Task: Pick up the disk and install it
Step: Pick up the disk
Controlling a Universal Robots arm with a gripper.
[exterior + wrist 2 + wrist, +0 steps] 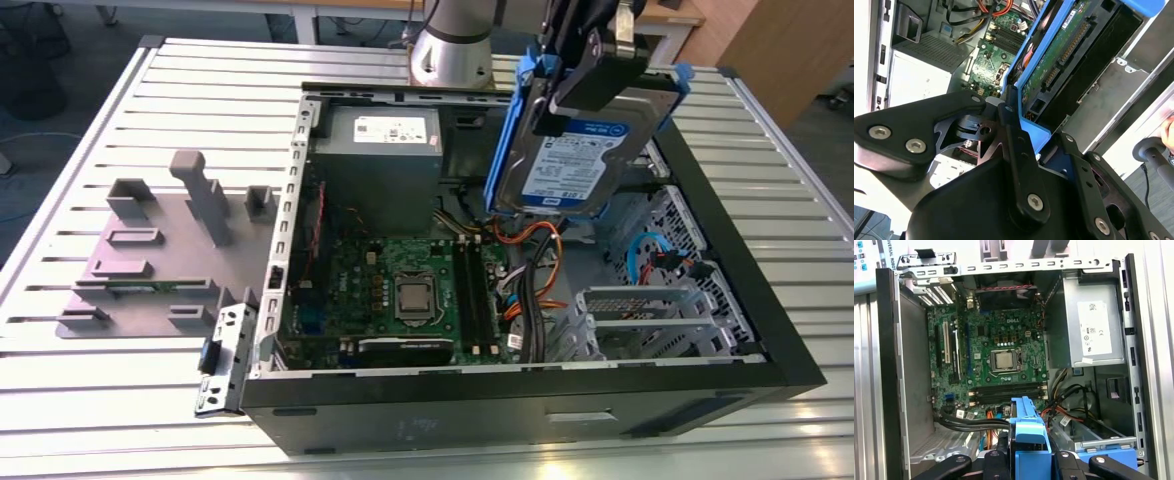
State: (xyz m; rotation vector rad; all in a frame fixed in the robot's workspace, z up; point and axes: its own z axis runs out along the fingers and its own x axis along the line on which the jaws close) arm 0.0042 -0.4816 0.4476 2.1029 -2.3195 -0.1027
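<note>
The disk (577,150) hangs tilted, almost on edge, above the open computer case (787,350), over its right half in the exterior view. Its blue-and-white label faces the camera and blue carrier rails (514,130) run along its edges. My gripper (587,90) is shut on the disk's upper end from above. The second wrist view shows the disk's green circuit-board underside (1064,45) and a blue rail (1026,75) between my black fingers (1014,125). In the first wrist view the blue carrier (1026,427) stands out over the case's interior.
Inside the case are the motherboard (400,290), the grey power supply (380,150), orange and black cables (534,260) and a metal drive cage (654,310). A grey fixture plate with upright blocks (147,260) lies on the slatted table (120,410) at the exterior view's left.
</note>
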